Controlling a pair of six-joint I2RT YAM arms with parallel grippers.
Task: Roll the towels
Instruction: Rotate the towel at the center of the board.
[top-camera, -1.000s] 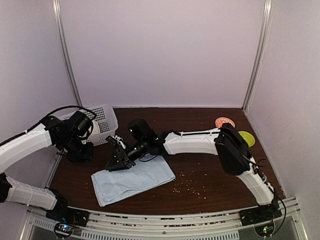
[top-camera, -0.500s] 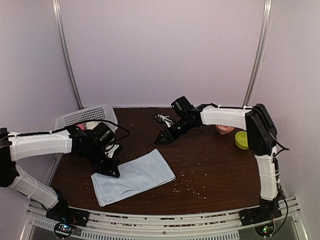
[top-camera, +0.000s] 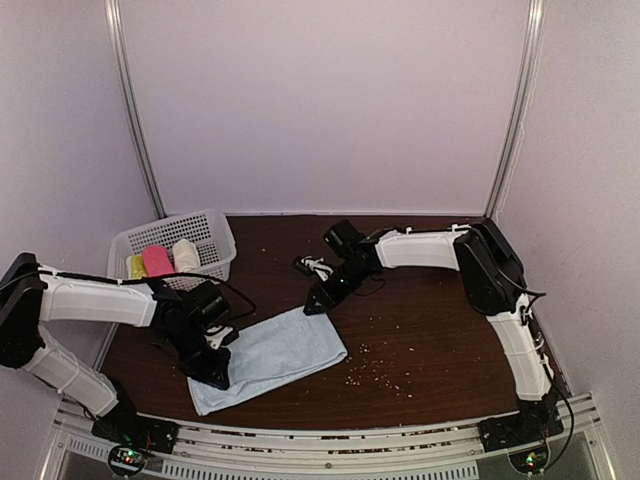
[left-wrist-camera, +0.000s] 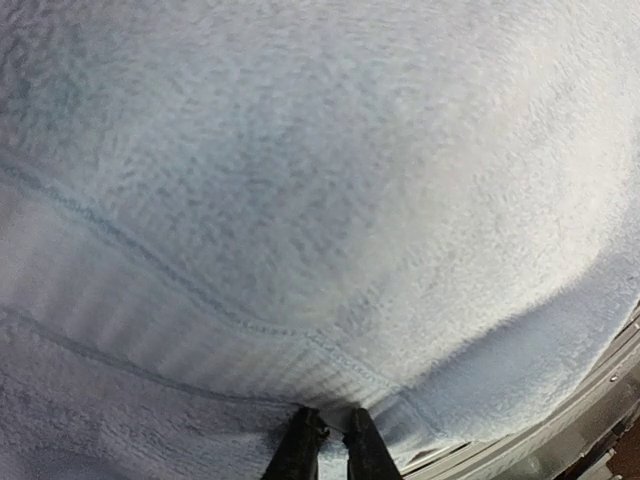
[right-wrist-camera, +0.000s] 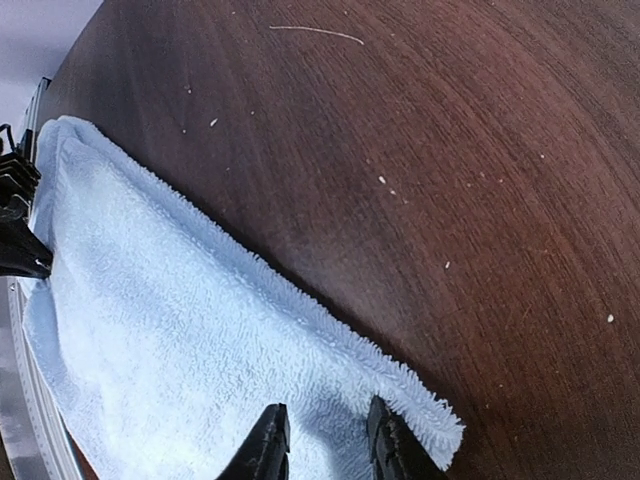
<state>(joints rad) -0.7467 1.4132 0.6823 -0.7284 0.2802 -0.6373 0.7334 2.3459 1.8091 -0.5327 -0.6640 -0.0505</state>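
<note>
Pale blue towel (top-camera: 285, 350) lies flat and unrolled on the table (top-camera: 430, 300), slanting from the near left up toward the middle. I'm down on both ends of it. My left fingers (left-wrist-camera: 300, 452) sit at the near-left end, right on the stitched hem. They're narrow, just a sliver of a gap, and the cloth fills my wrist view. I can't tell whether any fabric is pinched between them.

Over on the far right corner, my right fingers (right-wrist-camera: 268, 445) are parted a moderate way. I can see fluffy blue pile between them and nothing is gripped. That corner's fringe edge lies just beside them, on dark wood.

Crumbs (top-camera: 370, 372) are scattered on the table to the right of the towel. Back left stands the white basket (top-camera: 225, 250). Inside it, the cream-white towel (top-camera: 186, 255) is rolled up beside a pink roll (top-camera: 157, 260) and a yellow roll (top-camera: 135, 266).
</note>
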